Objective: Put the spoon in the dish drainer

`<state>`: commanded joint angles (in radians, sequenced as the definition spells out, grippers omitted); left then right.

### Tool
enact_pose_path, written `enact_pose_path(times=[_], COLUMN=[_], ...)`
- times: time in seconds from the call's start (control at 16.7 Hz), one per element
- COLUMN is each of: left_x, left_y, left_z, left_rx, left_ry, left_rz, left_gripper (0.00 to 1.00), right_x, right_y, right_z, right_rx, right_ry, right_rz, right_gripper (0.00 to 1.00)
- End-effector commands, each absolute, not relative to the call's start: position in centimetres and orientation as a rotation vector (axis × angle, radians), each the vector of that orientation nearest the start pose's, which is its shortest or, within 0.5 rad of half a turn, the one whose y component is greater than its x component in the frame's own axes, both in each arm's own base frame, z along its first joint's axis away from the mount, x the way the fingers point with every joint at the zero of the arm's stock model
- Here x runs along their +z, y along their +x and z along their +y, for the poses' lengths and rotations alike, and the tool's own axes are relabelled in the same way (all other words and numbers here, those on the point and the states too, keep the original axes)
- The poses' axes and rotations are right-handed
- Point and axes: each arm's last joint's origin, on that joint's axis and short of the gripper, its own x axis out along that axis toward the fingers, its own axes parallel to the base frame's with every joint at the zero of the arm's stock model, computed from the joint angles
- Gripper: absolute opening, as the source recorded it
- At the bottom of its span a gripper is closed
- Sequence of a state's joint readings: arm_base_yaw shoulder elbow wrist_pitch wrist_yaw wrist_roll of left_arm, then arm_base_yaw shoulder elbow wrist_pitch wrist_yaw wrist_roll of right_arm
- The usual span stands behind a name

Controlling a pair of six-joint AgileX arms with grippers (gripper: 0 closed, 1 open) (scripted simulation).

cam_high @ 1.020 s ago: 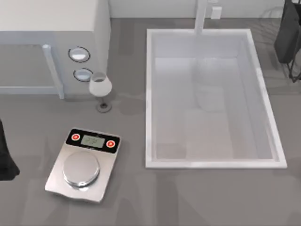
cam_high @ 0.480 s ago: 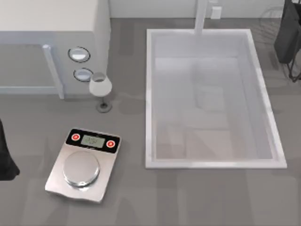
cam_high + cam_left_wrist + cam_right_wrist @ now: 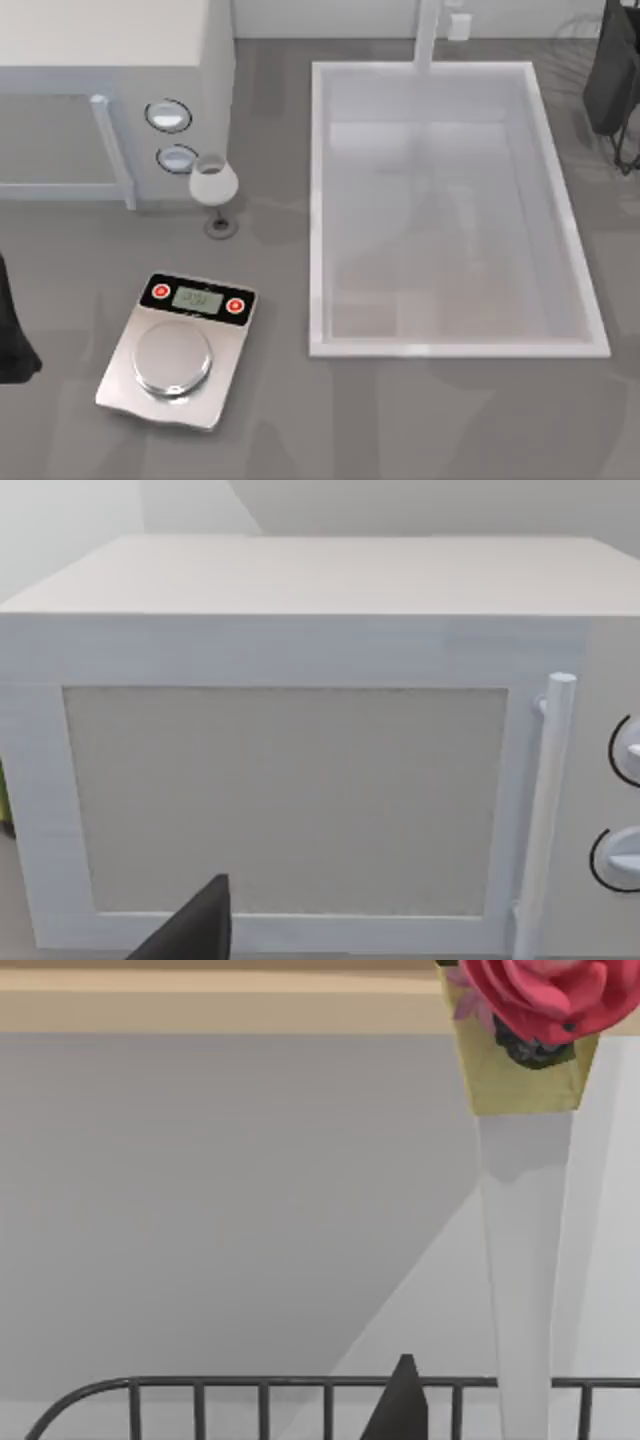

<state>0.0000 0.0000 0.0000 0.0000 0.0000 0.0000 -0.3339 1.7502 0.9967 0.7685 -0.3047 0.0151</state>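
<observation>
An artificial flower [image 3: 525, 1260] rises close in front of the right wrist camera, with its white stem below, yellow neck [image 3: 520, 1075] and red bloom on top. My right gripper's dark fingertip [image 3: 402, 1405] shows just beside the stem, with a gap between them. Behind the stem runs a dark wire rail of the dish drainer [image 3: 250, 1388]. In the top view the dish drainer [image 3: 612, 80] sits at the far right corner, cut by the edge. My left arm [image 3: 12, 340] stays parked at the table's left edge.
A large white sink basin [image 3: 320, 200] fills the right half of the table. A microwave [image 3: 110, 60] stands at the back left, seen close in the left wrist view [image 3: 300, 780]. In front of it are a wine glass [image 3: 214, 185] and a silver kitchen scale [image 3: 178, 350].
Faint shadows on the sink floor have shifted. The scale, glass, microwave and left arm have not moved.
</observation>
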Motion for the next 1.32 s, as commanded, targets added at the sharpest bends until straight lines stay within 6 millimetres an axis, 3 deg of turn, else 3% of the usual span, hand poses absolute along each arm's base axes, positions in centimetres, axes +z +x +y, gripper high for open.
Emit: enact_pose_path(times=[0.12,0.42,1.2,1.32], left_x=[16.00,16.00,16.00,16.00], left_y=[10.57,10.57,10.57,10.57], left_z=[-0.12,-0.12,-0.12,-0.12], left_rx=[0.000,0.000,0.000,0.000], left_ry=[0.000,0.000,0.000,0.000], left_rz=[0.000,0.000,0.000,0.000], left_gripper=[1.00,1.00,1.00,1.00], right_x=[22.14,21.90,21.90,21.90], right_y=[37.78,37.87,37.87,37.87], right_z=[-10.89,-10.77,-10.77,-10.77], right_rx=[-0.010,-0.010,-0.010,-0.010], right_ry=[-0.001,0.000,0.000,0.000], right_rz=[-0.001,0.000,0.000,0.000], right_gripper=[0.00,0.00,0.98,1.00])
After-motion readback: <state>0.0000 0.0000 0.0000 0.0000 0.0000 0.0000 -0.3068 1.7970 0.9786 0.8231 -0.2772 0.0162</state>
